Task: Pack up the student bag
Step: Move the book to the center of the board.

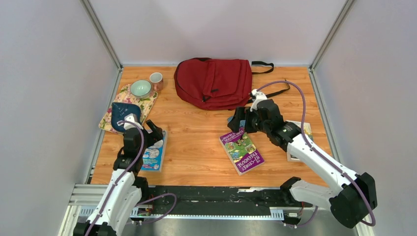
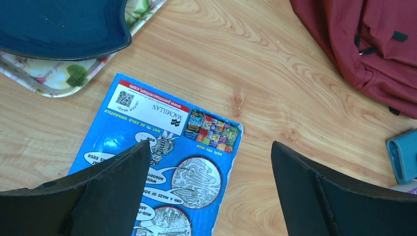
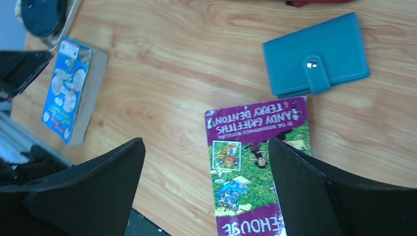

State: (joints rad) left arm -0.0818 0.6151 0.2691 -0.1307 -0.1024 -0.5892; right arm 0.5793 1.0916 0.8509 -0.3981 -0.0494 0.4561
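Note:
The dark red student bag (image 1: 214, 82) lies shut at the back middle of the table; its corner shows in the left wrist view (image 2: 364, 44). My left gripper (image 1: 153, 132) is open and empty, hovering over the far end of a blue book (image 1: 155, 153) (image 2: 167, 157). My right gripper (image 1: 237, 119) is open and empty above the top end of a purple book (image 1: 242, 150) (image 3: 251, 162). A teal-blue wallet (image 3: 317, 54) lies shut just beyond that book, between it and the bag; its edge also shows in the left wrist view (image 2: 403, 155).
A floral tray (image 1: 109, 120) at the left holds a dark blue plate (image 1: 125, 112) and a green bowl (image 1: 140, 88); a pink cup (image 1: 156, 78) stands behind it. Another book (image 1: 307, 130) lies under my right arm. Walls enclose the table on three sides.

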